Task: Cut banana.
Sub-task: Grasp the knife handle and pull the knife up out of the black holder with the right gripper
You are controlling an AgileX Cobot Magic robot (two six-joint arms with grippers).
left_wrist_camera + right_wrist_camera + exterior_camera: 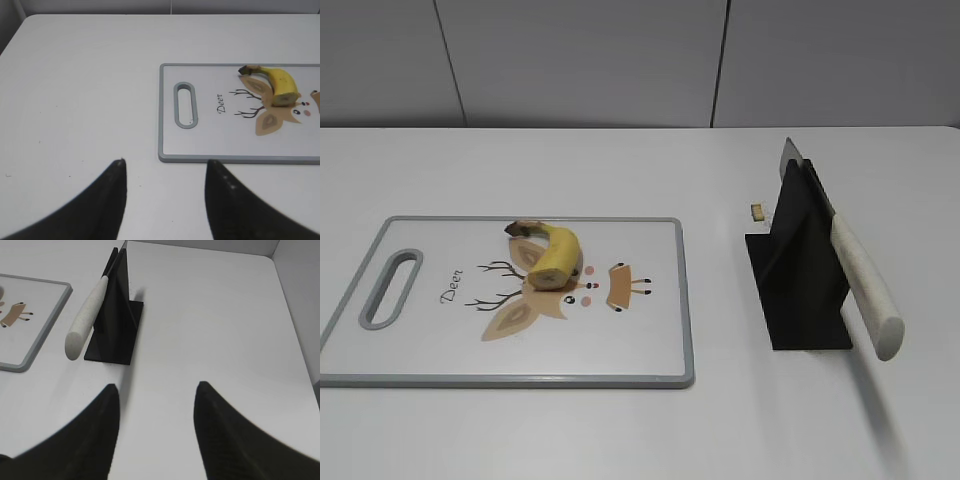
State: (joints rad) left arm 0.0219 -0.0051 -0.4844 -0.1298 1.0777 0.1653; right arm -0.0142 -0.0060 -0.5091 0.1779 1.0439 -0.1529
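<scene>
White table and a grey wall fill the exterior view; the banana lies on the cutting board, the knife in its black stand. Left pincer hangs open, empty. Right pincer hangs open, empty, near the stand.

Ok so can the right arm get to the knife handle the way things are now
Probably yes. The right gripper is open over bare table, and the knife rests in the black stand with its pale handle sticking out toward the arm. Nothing lies between them; the cutting board sits off to the side.
</scene>
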